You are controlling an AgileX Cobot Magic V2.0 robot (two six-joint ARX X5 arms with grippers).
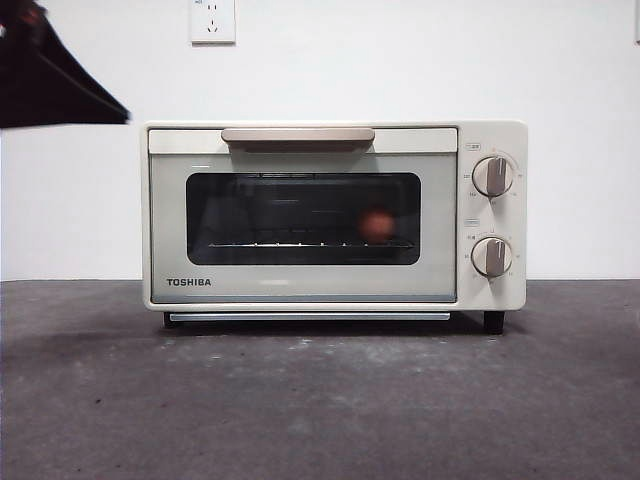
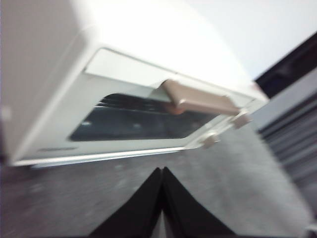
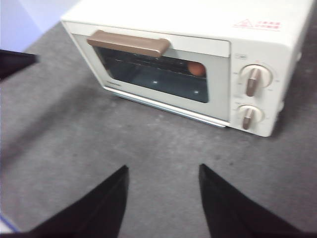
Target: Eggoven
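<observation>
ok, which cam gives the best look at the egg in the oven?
Front view: the egg sits dim but level behind the oven window, on the rack. Right wrist view shows it small, from above. Left wrist view is blurred; the handle mostly hides it.

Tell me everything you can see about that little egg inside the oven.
The egg is small, rounded and reddish-brown, dimmed by the dark glass window. It sits inside the cream oven on the wire rack, toward the side nearest the two grey dials. The door looks shut. Neither gripper touches it. Its surface detail is too blurred to judge.
</observation>
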